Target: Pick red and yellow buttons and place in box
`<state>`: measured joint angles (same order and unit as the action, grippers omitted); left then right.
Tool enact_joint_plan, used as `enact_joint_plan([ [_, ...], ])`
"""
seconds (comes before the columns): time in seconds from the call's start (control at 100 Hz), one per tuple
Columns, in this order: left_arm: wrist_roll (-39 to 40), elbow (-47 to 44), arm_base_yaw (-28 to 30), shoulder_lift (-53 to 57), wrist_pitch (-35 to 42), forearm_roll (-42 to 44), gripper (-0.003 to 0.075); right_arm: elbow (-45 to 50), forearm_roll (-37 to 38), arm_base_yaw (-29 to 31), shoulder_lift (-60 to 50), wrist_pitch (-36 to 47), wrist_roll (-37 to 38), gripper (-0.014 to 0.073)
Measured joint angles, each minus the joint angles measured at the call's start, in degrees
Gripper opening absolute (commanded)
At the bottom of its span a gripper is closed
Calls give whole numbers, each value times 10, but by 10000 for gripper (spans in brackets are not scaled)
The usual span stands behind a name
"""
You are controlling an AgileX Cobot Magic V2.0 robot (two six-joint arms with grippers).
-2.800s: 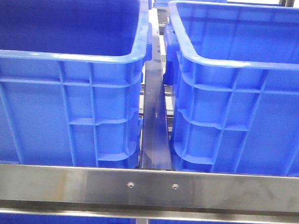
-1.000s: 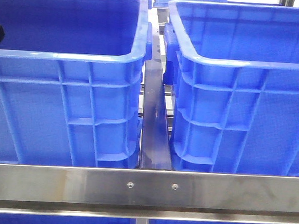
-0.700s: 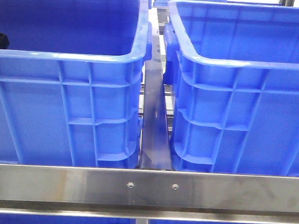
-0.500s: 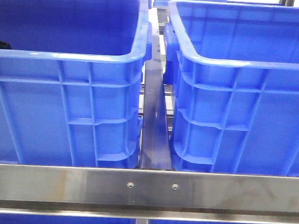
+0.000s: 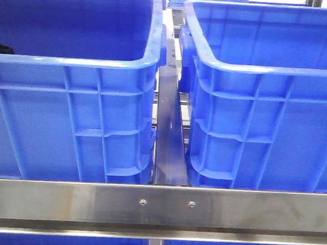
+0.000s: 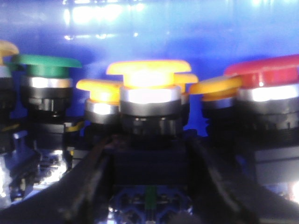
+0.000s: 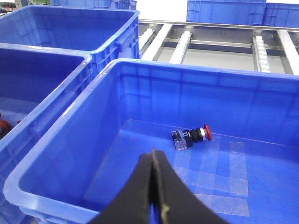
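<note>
I had the left gripper (image 6: 148,186) down inside the supply crate, its two dark fingers (image 6: 91,186) spread wide to either side of the black body of a yellow button (image 6: 148,74) that filled the centre of the left wrist view; the jaws stood apart and I could not tell whether either pad touched the housing. My judgement was that this was the grasp step on that yellow button, and that doing it well meant closing squarely on the black housing below the silver collar, not on the mushroom cap, then lifting straight up, since neighbours crowded it: a second yellow button (image 6: 100,91) at its left, another yellow cap (image 6: 215,87) at its right, a red button (image 6: 266,74) at the right of the frame and a green button (image 6: 46,65) at upper left, which I meant to leave. Closing off centre could have dragged a neighbour along. The picture was blurred, so I could not judge contact between the buttons. In the front view the left crate (image 5: 73,61) and the right crate (image 5: 267,68) sat side by side behind the steel rail (image 5: 164,206), their contents hidden by the walls. In the right wrist view the right gripper (image 7: 154,186) hung over the receiving box (image 7: 140,70) with its fingers pressed together and empty; one delivered red button (image 7: 192,136) lay on its side on the box floor, near the far wall
</note>
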<state>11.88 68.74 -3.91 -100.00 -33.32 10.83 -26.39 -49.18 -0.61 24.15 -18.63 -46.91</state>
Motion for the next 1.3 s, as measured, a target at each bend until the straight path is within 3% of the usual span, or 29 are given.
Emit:
enact_joint_plan([
  [0.33,0,0,-4,81,-43,-7,-19,0,0,0,0,0,0,-67],
  [0.49,0,0,-35,157,-70,-9,-19,0,0,0,0,0,0,-67],
  [1.01,-25,0,-239,381,-131,-29,-19,0,0,0,0,0,0,-67],
  [1.3,-110,0,-375,395,-133,-138,-19,0,0,0,0,0,0,-48],
])
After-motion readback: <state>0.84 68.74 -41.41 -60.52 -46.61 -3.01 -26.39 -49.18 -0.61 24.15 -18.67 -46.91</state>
